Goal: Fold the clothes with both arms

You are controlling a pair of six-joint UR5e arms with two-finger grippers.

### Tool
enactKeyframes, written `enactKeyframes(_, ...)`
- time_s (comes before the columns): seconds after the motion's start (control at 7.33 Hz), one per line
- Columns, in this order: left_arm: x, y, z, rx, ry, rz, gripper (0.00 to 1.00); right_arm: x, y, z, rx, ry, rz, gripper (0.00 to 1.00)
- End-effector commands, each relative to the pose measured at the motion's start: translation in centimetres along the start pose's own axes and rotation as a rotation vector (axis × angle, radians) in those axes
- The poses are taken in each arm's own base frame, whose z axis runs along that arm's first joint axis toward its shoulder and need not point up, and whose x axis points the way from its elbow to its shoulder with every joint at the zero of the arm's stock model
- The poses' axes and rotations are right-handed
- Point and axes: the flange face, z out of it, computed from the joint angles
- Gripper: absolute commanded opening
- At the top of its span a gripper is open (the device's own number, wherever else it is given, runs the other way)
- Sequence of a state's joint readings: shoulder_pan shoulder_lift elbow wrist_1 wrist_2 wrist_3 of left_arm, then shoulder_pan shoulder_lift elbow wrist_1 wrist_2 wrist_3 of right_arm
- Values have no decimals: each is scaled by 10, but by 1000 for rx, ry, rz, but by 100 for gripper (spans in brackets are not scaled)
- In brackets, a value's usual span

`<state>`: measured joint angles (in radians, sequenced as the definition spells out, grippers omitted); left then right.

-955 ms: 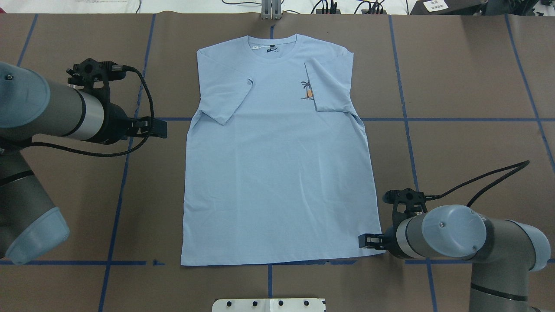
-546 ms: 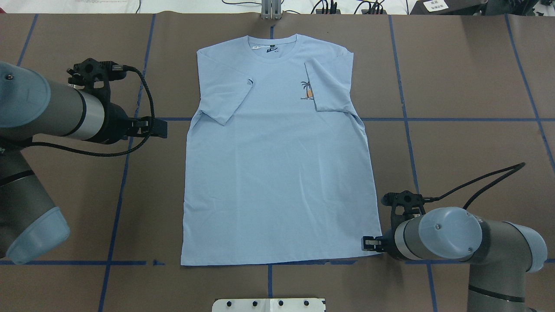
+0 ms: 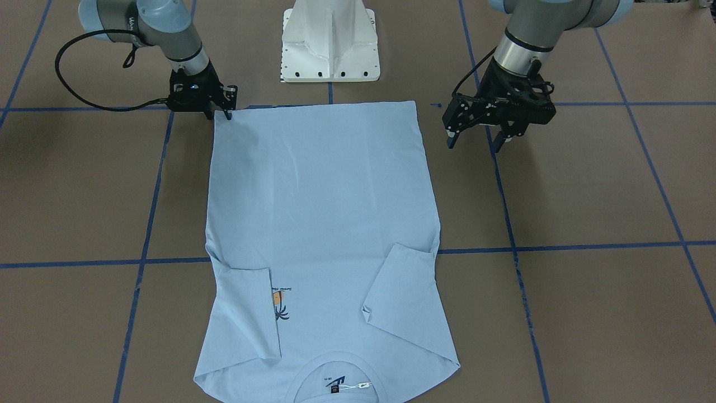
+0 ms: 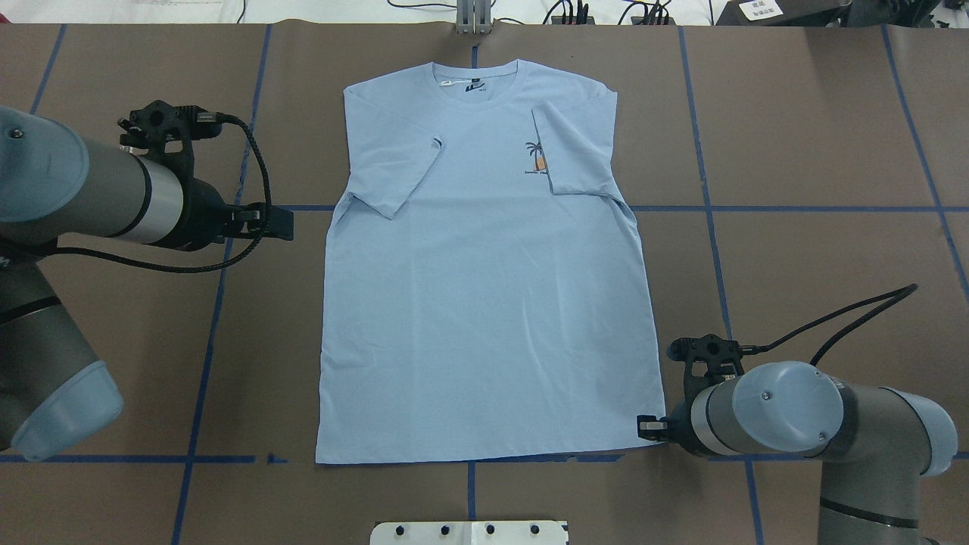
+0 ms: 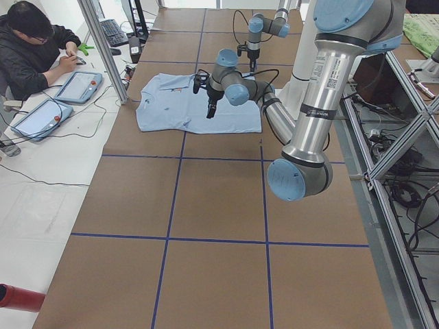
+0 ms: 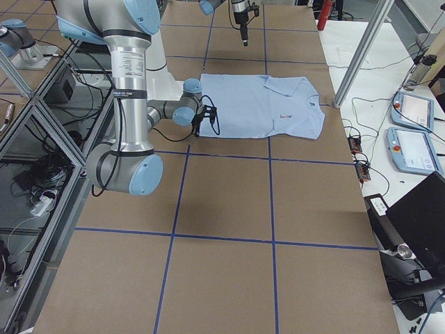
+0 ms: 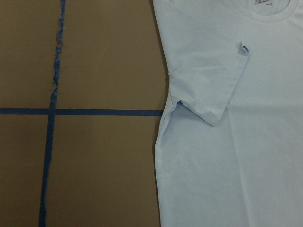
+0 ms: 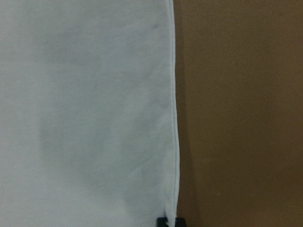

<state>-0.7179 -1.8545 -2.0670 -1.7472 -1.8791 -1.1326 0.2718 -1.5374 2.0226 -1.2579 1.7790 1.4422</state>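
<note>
– T-shirt (image 4: 484, 303) first: where does it lie?

– Flat and face up on the brown table (image 4: 795, 136), spread between my two grippers. The hem is toward my white base (image 3: 330, 39) and the collar (image 4: 475, 79) is on the far side, with a label showing inside it. Both sleeves are folded in over the chest. The sleeve on my right gripper's side (image 4: 577, 151) covers part of the palm print (image 4: 534, 155). The other sleeve (image 4: 397, 170) lies slanted, its cuff corner turned up.

– And your left gripper?

– My left gripper (image 3: 474, 144) hangs above bare table, off to the shirt's side and apart from the cloth. Its jaws are spread wide and carry nothing. Its wrist camera looks down on the shirt's side edge and the slanted sleeve. A crossing of blue tape lines (image 7: 49, 112) lies on the table just beside them.

– The right one?

– My right gripper (image 3: 222, 116) is low at the table, at the hem corner on its own side. In its wrist view the two fingertips (image 8: 163, 221) show close together at the bottom edge, and the shirt's side edge runs down to them. So the jaws are closing on that corner. The cloth around it lies flat and smooth.

– Anything else nearby?

– A person (image 5: 31, 41) sits at a side desk past the collar end, well apart from both grippers, bent over a tablet (image 5: 77, 86).
</note>
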Motion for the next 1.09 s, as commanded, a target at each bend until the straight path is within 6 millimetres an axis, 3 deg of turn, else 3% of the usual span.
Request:
enactKeyframes(0.0,0,0,0,-2,-1,0,100,-2,-1,-4,4,-8,1,0)
enactKeyframes(0.14,-3,2,1,-15,-3,-9,100,-7,-1,-14,17,-28,-2,0)
enactKeyframes(0.27,-4,11,5,-54,6,-122,100,-12,2,-32,18,-61,-8,0)
enactKeyframes(0.55,38,97,30,-168,13,-258,100,-22,2,-65,36,-127,-14,0)
enactKeyframes(0.82,71,194,67,-167,-52,-332,100,-26,1,-75,37,-157,-18,0)
enactKeyframes(0.96,76,228,79,-185,-76,-340,100,-30,0,-78,44,-168,-17,0)
